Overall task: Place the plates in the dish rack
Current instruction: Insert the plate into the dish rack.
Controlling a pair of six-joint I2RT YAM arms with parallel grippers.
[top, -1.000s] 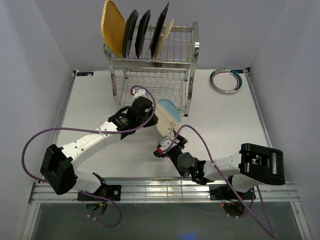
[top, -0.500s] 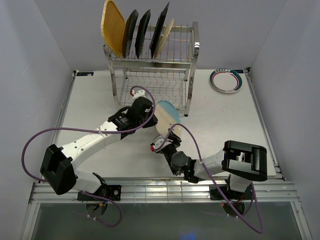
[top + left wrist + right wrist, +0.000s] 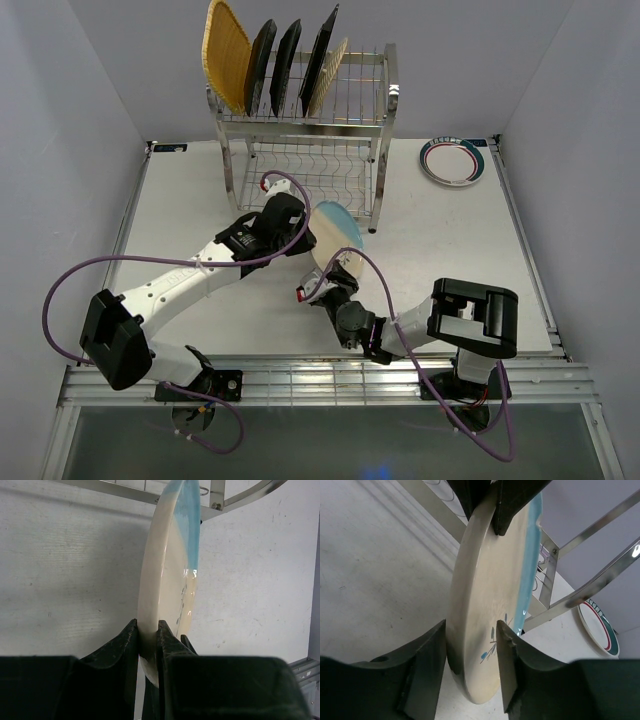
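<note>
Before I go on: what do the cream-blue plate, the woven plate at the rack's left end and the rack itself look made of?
Cream-blue plate: likely glazed ceramic, going by its glossy highlights and thick, smooth rim. Woven plate: seems to be wicker or rattan with a matte orange-tan weave, though it could be moulded plastic. Dish rack: shiny metal wire with mirror-like glints, probably stainless steel.

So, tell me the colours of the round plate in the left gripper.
Round plate: cream with a light-blue side; right wrist view shows it best.
</note>
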